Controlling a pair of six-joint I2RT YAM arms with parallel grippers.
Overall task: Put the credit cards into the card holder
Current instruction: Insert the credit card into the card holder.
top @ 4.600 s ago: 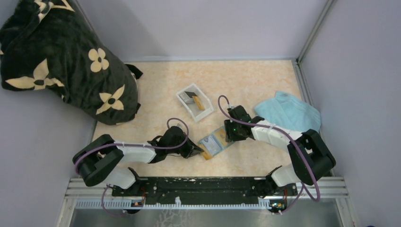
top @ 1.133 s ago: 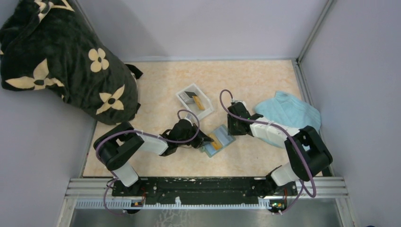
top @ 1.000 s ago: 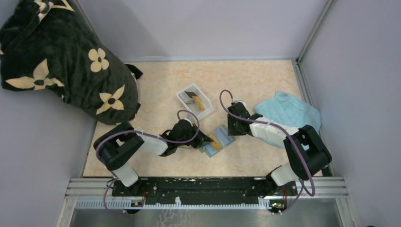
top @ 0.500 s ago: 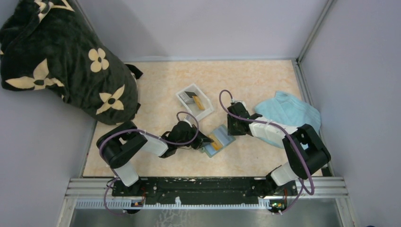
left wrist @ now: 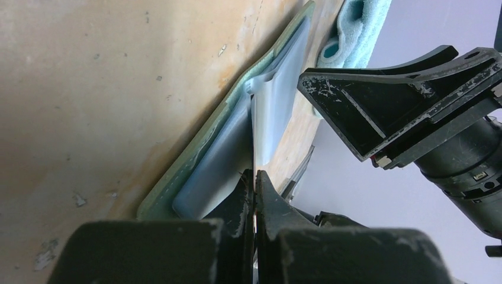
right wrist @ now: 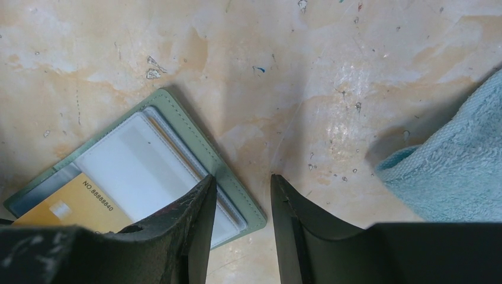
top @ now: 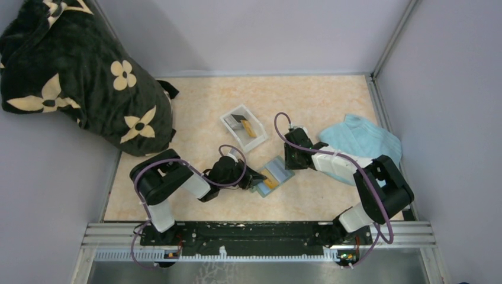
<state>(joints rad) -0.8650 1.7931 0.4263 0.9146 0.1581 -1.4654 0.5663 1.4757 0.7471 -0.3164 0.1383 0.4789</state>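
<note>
The card holder [top: 278, 170] lies open on the table, grey-green edge around a pale blue inside [right wrist: 177, 127]. An orange-yellow credit card [top: 269, 177] sits partly in its near slot, also visible in the right wrist view [right wrist: 65, 207]. My left gripper [top: 256, 177] is shut on that card, seen edge-on in the left wrist view [left wrist: 253, 142] between the closed fingertips [left wrist: 255, 173]. My right gripper [top: 290, 161] stands open at the holder's far corner [right wrist: 241, 180], one finger on the holder's rim, the other on the table. Two more credit cards, dark [top: 239, 123] and orange [top: 251, 129], lie in the tray.
A white plastic tray [top: 229, 120] stands behind the holder. A light blue towel [top: 361, 139] lies to the right, under the right arm, its edge [right wrist: 450, 160] close to the right fingers. A black flowered bag [top: 77, 77] fills the back left corner. Walls enclose the table.
The left arm's rear links have swung in toward the middle while its gripper stays at the holder with the card. The right arm and the holder have shifted a little.
</note>
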